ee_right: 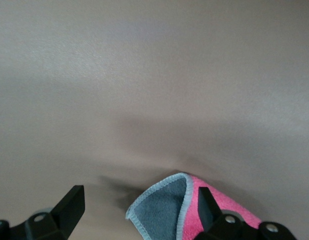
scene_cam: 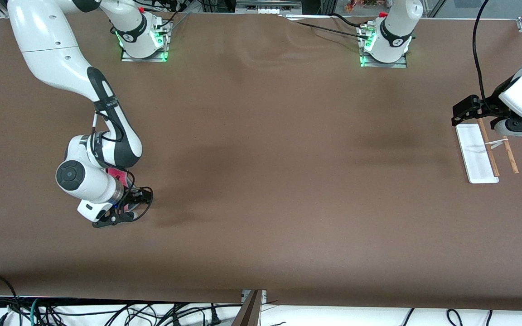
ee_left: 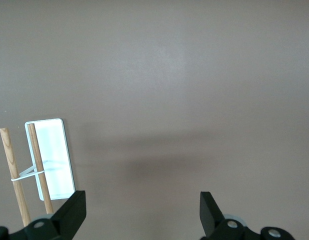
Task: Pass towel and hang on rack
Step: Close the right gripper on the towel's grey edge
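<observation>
Apparently, towel (ee_right: 194, 212) lies partly beneath the wide-open right tool (ee_right: 139, 210).

- right end effector (ee_right: 139, 212) fingers spread wide, just above the brown surface (ee_right: 154, 75)
- towel (ee_right: 167, 207) lies between the fingers, corner folded over: grey face up, pink beside it

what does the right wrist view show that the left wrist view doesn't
Only the right wrist view shows the towel, pink with a grey corner folded over, lying on the table between the open fingers of the right end effector. Only the left wrist view shows the rack, its white base and two wooden rods, beside the open left end effector. Both share the bare brown table.
</observation>
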Motion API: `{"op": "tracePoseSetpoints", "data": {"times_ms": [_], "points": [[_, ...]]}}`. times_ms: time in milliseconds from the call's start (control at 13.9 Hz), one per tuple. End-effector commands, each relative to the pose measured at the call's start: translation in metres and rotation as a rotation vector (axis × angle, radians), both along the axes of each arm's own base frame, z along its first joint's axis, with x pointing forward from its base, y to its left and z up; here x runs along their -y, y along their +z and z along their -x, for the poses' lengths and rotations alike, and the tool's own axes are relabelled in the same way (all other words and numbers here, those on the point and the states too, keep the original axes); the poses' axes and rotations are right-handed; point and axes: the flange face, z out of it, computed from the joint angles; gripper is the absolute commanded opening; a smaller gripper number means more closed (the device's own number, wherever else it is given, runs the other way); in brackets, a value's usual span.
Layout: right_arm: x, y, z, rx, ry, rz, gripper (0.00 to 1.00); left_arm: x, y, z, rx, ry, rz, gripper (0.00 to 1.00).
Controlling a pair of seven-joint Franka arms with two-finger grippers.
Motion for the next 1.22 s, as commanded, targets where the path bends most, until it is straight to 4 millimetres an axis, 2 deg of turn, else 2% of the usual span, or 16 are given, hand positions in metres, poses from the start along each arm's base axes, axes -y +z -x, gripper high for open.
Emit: {"op": "tracePoseSetpoints", "data": {"times_ms": [0, 143, 717, 932, 1148], "points": [[-0.013, -0.003, 0.008, -0.005, -0.068, -0.010, 1.00, -0.005, 0.005, -0.002, -0.006, -0.015, -0.004, 1.00], [-0.018, -0.005, 0.011, -0.015, -0.095, -0.009, 1.00, -0.004, 0.006, -0.002, -0.004, -0.012, -0.004, 1.00], [-0.012, -0.016, 0.018, -0.040, -0.102, -0.001, 0.98, -0.003, 0.005, -0.002, -0.004, -0.010, -0.004, 1.00], [-0.006, -0.021, 0.022, -0.053, -0.111, 0.001, 0.64, -0.003, 0.005, -0.002, -0.006, -0.010, -0.004, 1.00], [-0.006, -0.022, 0.022, -0.055, -0.112, 0.001, 0.34, -0.003, 0.005, -0.002, -0.006, -0.012, -0.004, 1.00]]}}
